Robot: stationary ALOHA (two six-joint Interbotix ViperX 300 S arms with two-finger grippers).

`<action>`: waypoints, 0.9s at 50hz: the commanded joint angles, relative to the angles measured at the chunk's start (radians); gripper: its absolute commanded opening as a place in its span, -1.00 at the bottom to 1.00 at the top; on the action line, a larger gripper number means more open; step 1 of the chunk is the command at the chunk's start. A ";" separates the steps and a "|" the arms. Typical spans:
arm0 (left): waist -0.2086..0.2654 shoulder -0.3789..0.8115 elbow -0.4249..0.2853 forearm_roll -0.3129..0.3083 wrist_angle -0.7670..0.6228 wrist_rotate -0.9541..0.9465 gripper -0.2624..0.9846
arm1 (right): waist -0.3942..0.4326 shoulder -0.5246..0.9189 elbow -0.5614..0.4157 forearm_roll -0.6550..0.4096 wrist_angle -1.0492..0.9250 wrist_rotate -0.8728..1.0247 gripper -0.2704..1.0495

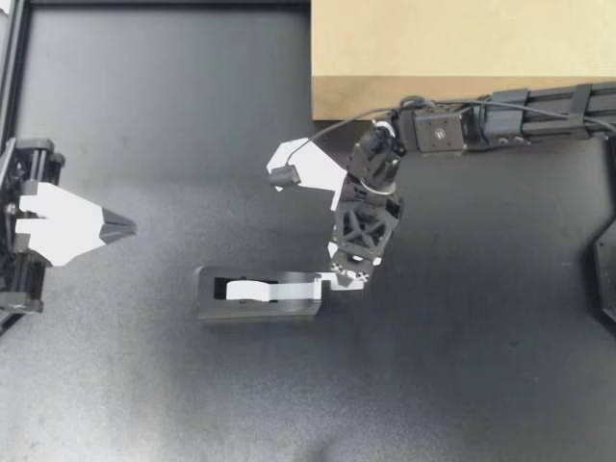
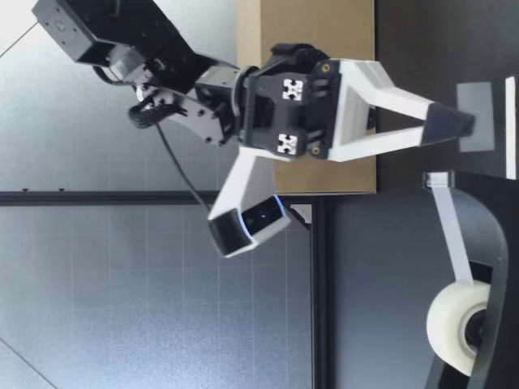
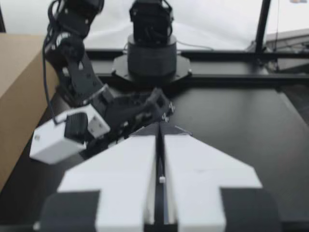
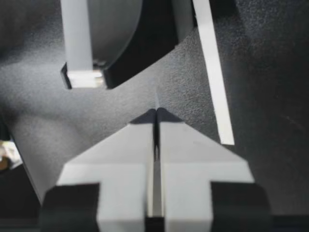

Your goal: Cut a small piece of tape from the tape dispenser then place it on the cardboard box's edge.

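Right fingers [image 1: 348, 279], closed, hover at the cutter edge of the tape dispenser [image 1: 217, 306]; left fingers [image 1: 72, 226], closed, well apart.

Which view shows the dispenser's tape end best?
Right wrist view: the tape end shows close up and unblocked. The low view shows it side-on and farther off, the top view only small, the left wrist view not at all.

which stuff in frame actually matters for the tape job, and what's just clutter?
Job: tape dispenser, its tape roll, cardboard box, my right gripper, shut at the dispenser's cutter end.
Lying about: white strip on the table near the dispenser, unclear what; my left gripper, shut, off to the side.
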 commanded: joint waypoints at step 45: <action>0.000 0.476 -0.253 -0.164 -0.206 -0.012 0.12 | 0.103 -0.492 -0.029 -0.207 -0.342 0.008 -0.72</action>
